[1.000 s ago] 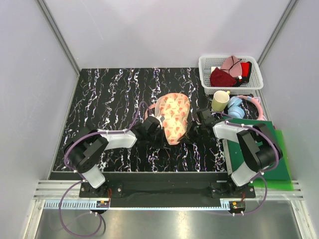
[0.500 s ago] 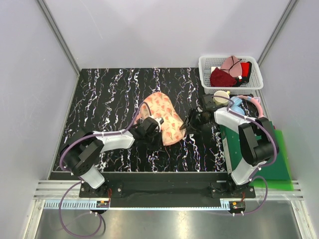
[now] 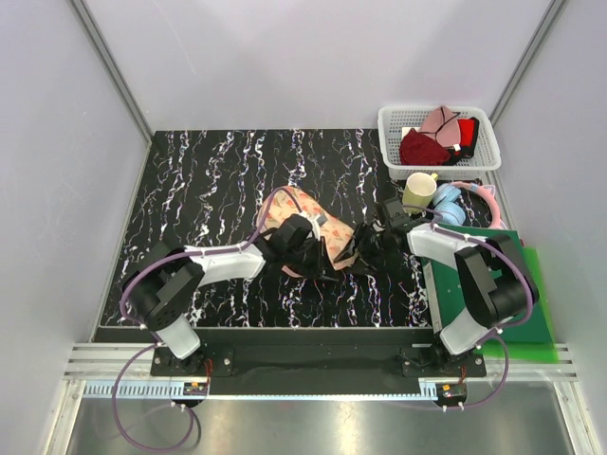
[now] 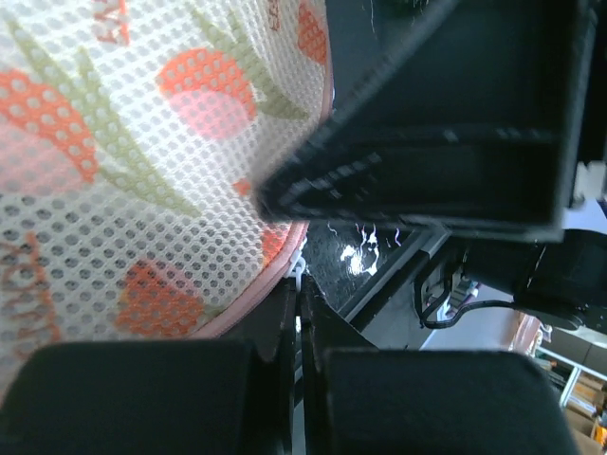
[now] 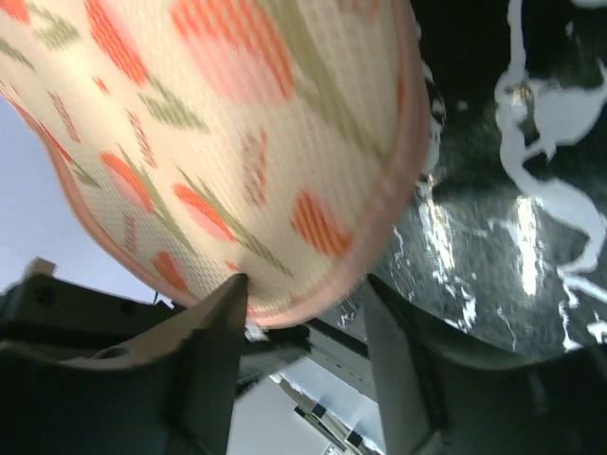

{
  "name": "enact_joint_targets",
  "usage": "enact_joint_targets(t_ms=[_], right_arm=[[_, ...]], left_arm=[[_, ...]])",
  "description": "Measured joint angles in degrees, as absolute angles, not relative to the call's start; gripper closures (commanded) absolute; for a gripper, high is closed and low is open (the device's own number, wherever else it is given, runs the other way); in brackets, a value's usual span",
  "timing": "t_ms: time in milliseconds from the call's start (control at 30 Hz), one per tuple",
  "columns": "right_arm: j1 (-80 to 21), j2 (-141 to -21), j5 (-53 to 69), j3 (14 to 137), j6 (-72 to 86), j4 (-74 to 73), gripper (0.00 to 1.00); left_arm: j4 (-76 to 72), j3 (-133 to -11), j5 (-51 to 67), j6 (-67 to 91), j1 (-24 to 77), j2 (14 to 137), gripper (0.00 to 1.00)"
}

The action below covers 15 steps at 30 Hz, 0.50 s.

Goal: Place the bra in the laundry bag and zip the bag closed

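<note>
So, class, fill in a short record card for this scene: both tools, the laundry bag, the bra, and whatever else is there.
left tool: shut on the pink edge of the laundry bag
right tool: open, the bag's edge between its fingers
laundry bag: between the two tools, over the marbled table
bra: in the basket
basket: far right corner, holding a dark red bra and a pink garment
mug: in front of the basket

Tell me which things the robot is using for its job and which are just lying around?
For the job: peach mesh laundry bag with orange-red print; left gripper, shut on the bag's pink edge; right gripper, open at the bag's edge.

Just lying about: white plastic basket holding a dark red garment and a pale pink garment; yellow-green mug; blue headphones; green board.
</note>
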State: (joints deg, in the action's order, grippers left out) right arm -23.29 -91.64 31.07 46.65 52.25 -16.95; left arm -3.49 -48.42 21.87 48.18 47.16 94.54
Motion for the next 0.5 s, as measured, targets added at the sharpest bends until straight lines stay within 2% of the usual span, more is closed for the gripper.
enact_joint_targets(t_ms=[33, 100, 133, 167, 200, 367, 500], right_arm=[[-23.33, -92.38, 31.16, 46.65, 52.82, -15.86, 0.58], [-23.33, -93.95, 31.18, 46.65, 53.63, -14.09, 0.74], [-23.33, -94.74, 31.18, 46.68, 53.98, -13.54, 0.91], [-23.33, -95.46, 31.20, 46.68, 54.26, -13.26, 0.96], [-23.33, -95.98, 31.29, 46.68, 54.68, -13.06, 1.00], [-23.20, -96.84, 31.62, 46.85, 52.84, -13.41, 1.00], [-22.06, -98.48, 31.92, 49.25, 48.10, -15.40, 1.00]], left_arm=[[-3.55, -48.40, 22.11, 48.38, 47.37, 94.74, 1.00], [-3.57, -48.42, 22.50, 48.56, 47.77, 95.15, 1.00], [-3.57, -48.42, 22.65, 48.58, 47.88, 95.42, 1.00], [-3.53, -48.42, 22.68, 48.58, 47.90, 95.68, 1.00], [-3.38, -48.40, 22.55, 48.58, 47.90, 95.90, 1.00], [-1.54, -47.18, 21.89, 47.83, 46.70, 95.13, 1.00], [2.70, -40.84, 20.91, 45.50, 39.44, 88.66, 1.00]])
